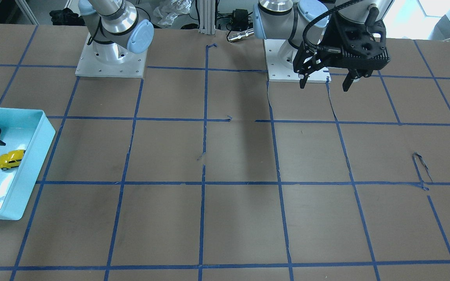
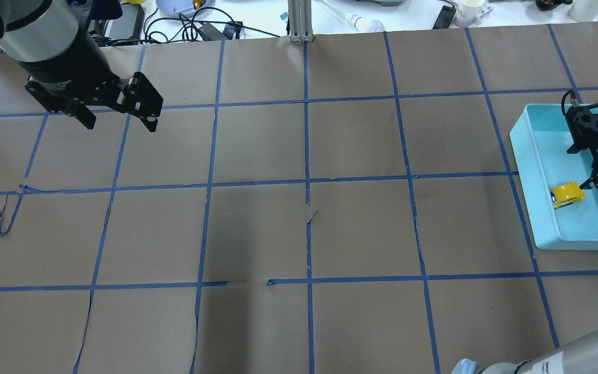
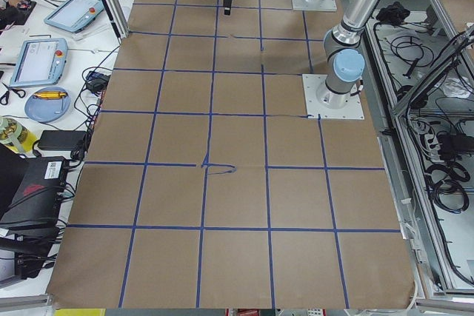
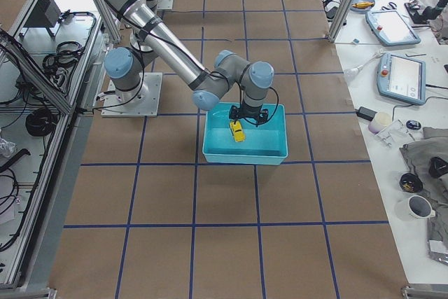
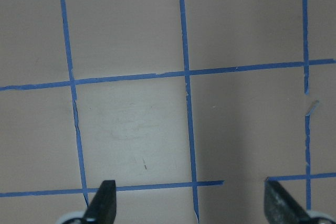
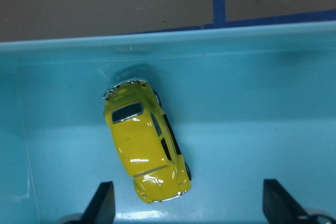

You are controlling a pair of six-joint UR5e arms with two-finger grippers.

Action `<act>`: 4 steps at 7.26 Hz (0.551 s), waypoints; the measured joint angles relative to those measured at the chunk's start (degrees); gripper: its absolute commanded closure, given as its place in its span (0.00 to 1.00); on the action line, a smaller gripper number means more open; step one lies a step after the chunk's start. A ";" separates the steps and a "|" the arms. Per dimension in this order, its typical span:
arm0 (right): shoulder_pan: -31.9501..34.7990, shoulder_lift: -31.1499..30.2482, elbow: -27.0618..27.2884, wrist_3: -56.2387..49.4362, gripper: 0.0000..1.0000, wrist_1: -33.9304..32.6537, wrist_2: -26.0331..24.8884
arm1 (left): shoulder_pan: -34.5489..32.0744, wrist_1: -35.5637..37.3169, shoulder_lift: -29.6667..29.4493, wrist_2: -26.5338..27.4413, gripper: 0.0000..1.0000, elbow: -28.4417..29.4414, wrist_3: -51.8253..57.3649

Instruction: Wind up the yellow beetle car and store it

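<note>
**Yellow Beetle Car Lies in Tray, Both Arms' Jaws Released**

Seen from across the bench point(image 1: 244, 222), the left arm point(image 1: 283, 21) holds its black tool head high beside its own base plate. The left jaws are spread wide and point down at brown paper ruled with blue tape point(image 1: 201, 226). At the view's edge the yellow beetle car point(image 1: 11, 159) lies on the floor of a pale turquoise tray point(image 1: 27, 125), just beside the right jaws.

From overhead, the right arm point(image 2: 597, 130) hangs its wrist above the tray, a blue light glowing on the matte black casing. The glossy car rests near the tray's long wall.

From the robot's left end, the near arm rises from its base and stretches out over the bench, tool pointing down.

From the right end, the near arm bends at the elbow and drops its wrist into the smooth, shallow tray.

The left wrist camera shows two dark fingertips point(image 5: 105, 203) well apart, taped paper between them.

The right wrist camera shows the right jaws released. The rounded car, with dark windows and silver bumpers, stands on its wheels below and beside the fingertips and appears to touch neither.
</note>
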 measured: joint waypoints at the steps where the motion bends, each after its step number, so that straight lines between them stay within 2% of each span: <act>1: 0.04 -2.30 -0.12 6.28 0.00 0.10 -0.07 | 0.03 0.02 0.00 0.00 0.00 -0.02 0.03; 4: 0.15 -10.08 -0.40 44.20 0.00 5.05 -1.87 | 0.05 0.03 0.00 -0.02 0.00 0.04 0.05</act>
